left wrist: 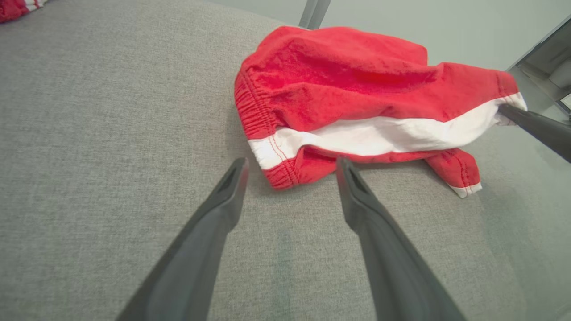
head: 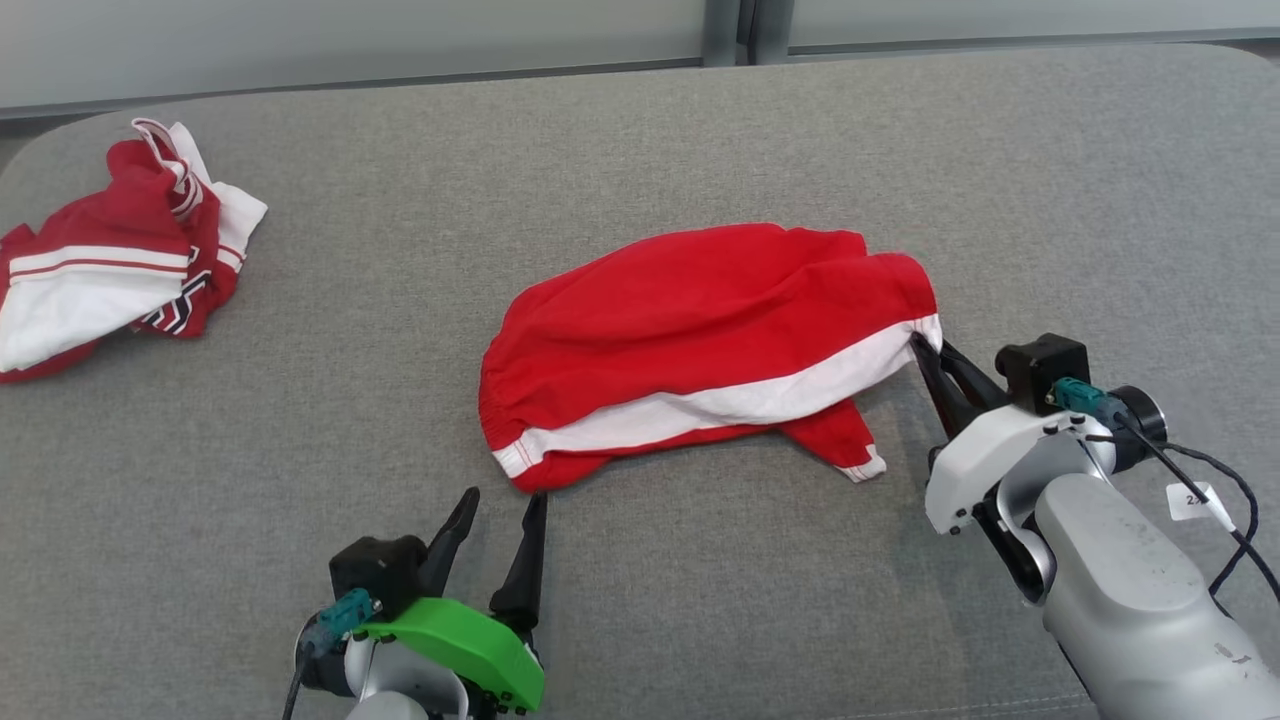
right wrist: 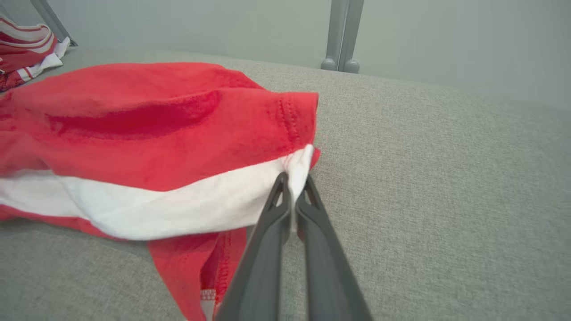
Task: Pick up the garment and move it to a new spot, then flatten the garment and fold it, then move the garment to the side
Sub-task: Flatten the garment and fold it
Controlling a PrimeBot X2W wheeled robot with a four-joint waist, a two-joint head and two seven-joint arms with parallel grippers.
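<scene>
**Item 1. Red garment** [head: 700, 320]: lying rumpled near the middle of the grey fabric-covered counter [head: 640, 140]. Its white stripe [head: 740, 400] is running along the near side. The gathered waistband [head: 495, 400] is facing the robot's left, and a hemmed flap is poking out beneath the near right edge.

**Item 2. Right end effector** [head: 925, 345]: its fingers are pressing together and pinching the end of the white stripe at the garment's right corner.

**Item 3. Left end effector** [head: 505, 496]: its fingers are standing apart and gripping nothing. It is sitting just beside the garment's near waistband corner, and whether it touches the corner cannot be told.

**Item 4. Second garment** [head: 110, 270]: red and white, lying bunched at the counter's far left, well apart from the red garment.
</scene>
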